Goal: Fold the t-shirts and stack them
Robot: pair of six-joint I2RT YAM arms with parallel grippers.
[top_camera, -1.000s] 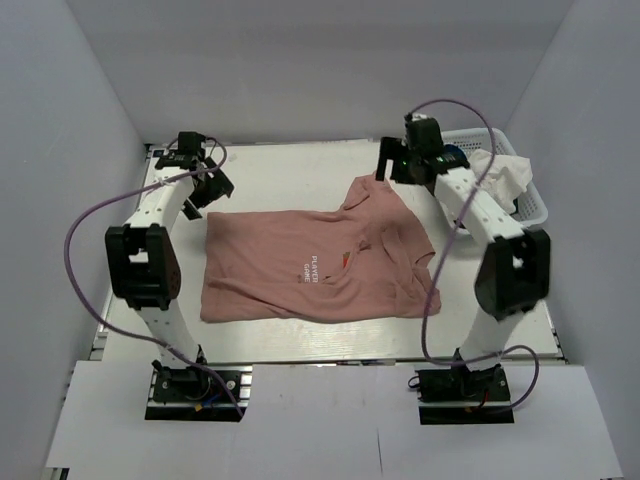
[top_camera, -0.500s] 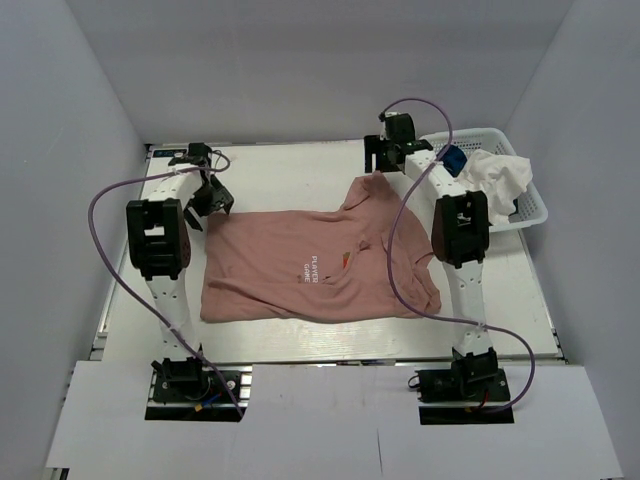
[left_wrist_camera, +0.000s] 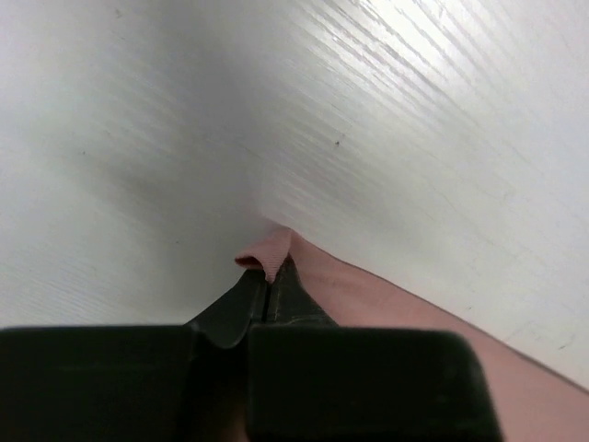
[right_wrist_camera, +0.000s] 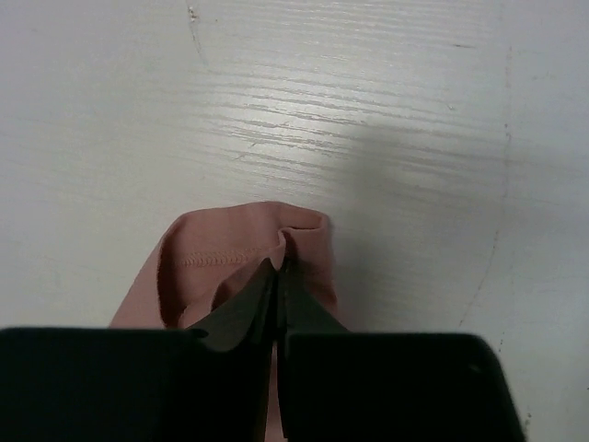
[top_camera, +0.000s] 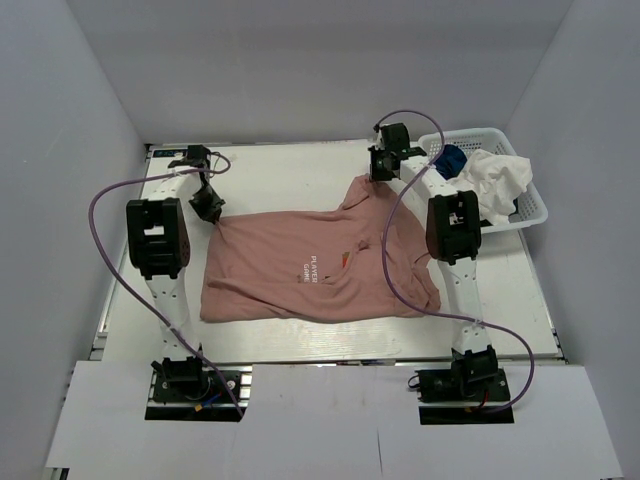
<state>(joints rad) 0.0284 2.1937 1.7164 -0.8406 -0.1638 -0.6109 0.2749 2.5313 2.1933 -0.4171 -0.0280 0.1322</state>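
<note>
A large dusty-pink t-shirt point(top_camera: 310, 265) with a small chest print lies spread across the middle of the table. My left gripper point(top_camera: 212, 212) is shut on its far left corner; the pinched pink cloth point(left_wrist_camera: 269, 260) pokes out between the dark fingertips point(left_wrist_camera: 237, 304). My right gripper point(top_camera: 376, 176) is shut on the far right sleeve end, where the cloth point(right_wrist_camera: 230, 244) bunches around the closed fingers point(right_wrist_camera: 247, 308). A royal-blue shirt point(top_camera: 451, 159) and a white shirt point(top_camera: 497, 180) lie piled in the basket.
A white plastic mesh basket point(top_camera: 535, 205) stands at the back right corner of the table. Purple cables loop off both arms point(top_camera: 158, 240). Grey walls close in the white table point(top_camera: 280, 170) on three sides.
Both grippers came down onto the pink shirt's far edge and shut on it, the left on the left corner, the right on the sleeve end. The shirt lies where it did.
</note>
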